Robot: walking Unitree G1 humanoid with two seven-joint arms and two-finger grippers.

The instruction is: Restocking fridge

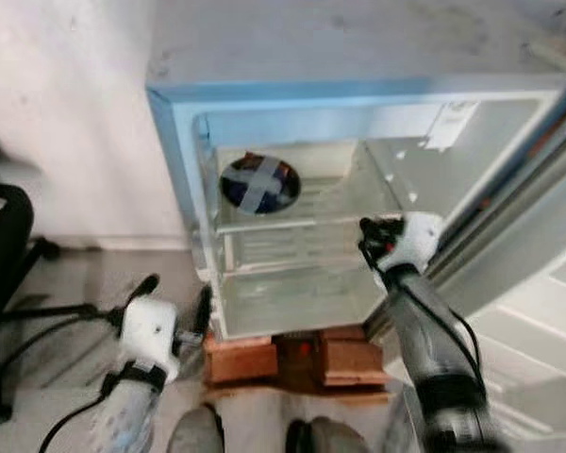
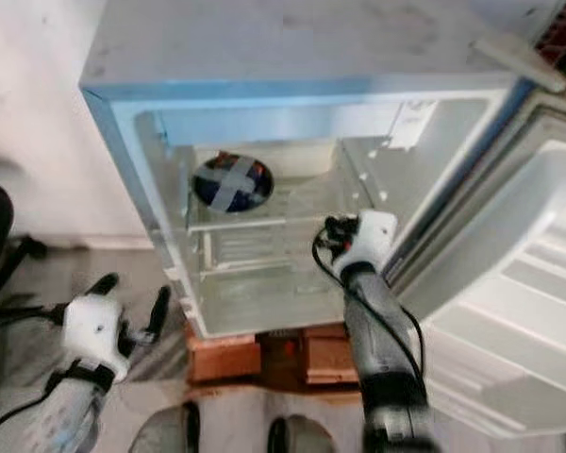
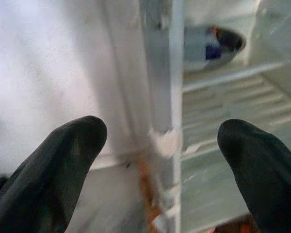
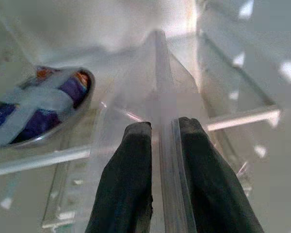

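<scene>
Clear plastic panel (image 4: 157, 97) pinched edge-on by right pincer (image 4: 162, 127) inside fridge (image 1: 174, 123), beside bowl (image 1: 259, 183); slide gently. Left pincer (image 3: 160, 138) apart.

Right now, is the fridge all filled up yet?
Not yet. The fridge door is already open, and one taped bowl sits on the upper shelf. The right gripper is pinching a clear panel inside the fridge. The left gripper waits open and holds nothing. The lower shelf looks bare.
</scene>
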